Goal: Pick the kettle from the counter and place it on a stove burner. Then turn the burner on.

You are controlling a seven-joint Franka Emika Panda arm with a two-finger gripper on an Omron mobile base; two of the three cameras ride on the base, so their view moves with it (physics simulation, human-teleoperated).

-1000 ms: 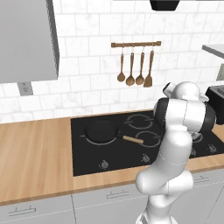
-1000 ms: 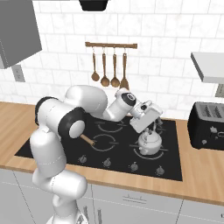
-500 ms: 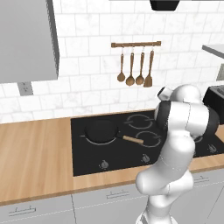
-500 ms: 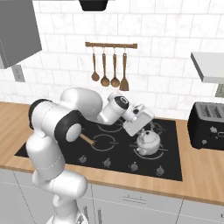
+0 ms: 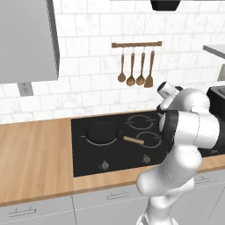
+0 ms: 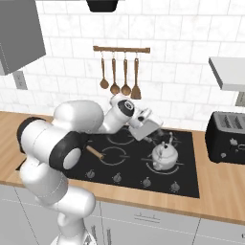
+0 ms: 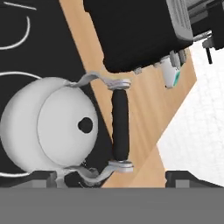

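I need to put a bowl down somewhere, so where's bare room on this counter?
Widest free patch: the counter left of the cooktop. A smaller strip lies between cooktop and toaster. The cooktop is crowded, with the frying pan and kettle.

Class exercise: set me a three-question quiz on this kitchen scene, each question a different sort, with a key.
1. True or false: the kettle stands on the counter.
2. Multiple choice: the frying pan sits on A) the cooktop, B) the toaster, C) the wall rail.
3. Fill in: the gripper above the kettle has its jaws ____.

Key:
1. False; it stands on a stove burner of the cooktop.
2. A.
3. Open; they hold nothing.
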